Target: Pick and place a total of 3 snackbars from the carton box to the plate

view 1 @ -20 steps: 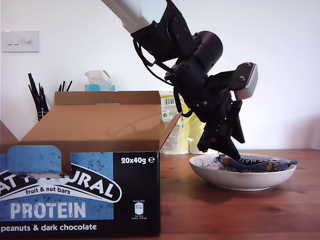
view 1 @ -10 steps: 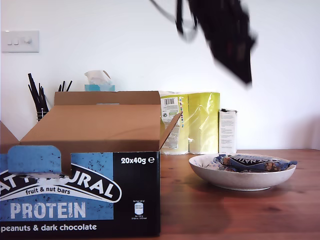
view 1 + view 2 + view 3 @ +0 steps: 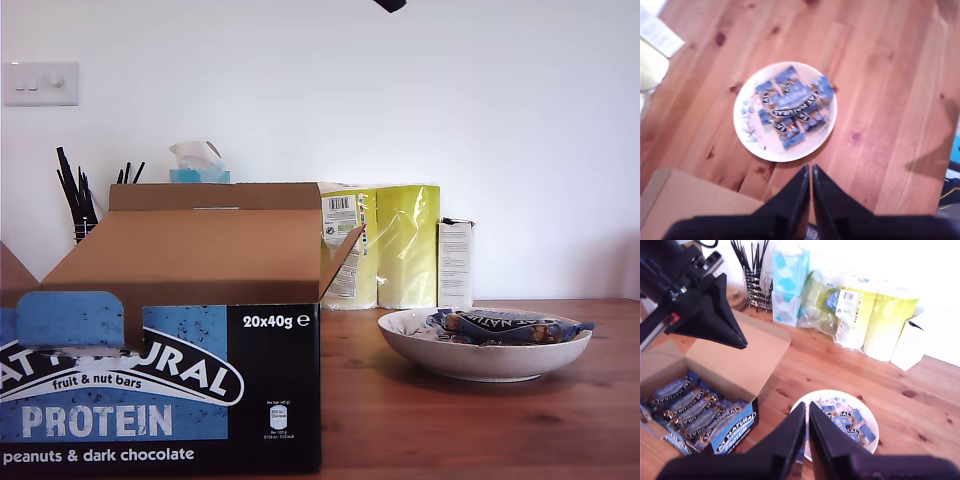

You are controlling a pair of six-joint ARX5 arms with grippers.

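With both the first gripper (image 3: 806,172) and second gripper (image 3: 806,412) pinched empty high above, the bars (image 3: 792,106) piled crosswise on the plate (image 3: 751,145) could slide off if nudged.

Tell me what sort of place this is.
Probably a home room with a wooden table against a white wall: a light switch, a tissue box and yellow plastic-wrapped packs sit around the carton box.

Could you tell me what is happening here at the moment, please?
Nothing is being held right now. Both end effectors, my first and my second, are shut and empty, high above the table. Several snackbars lie piled in the plate, and more remain in the open carton box beside it.
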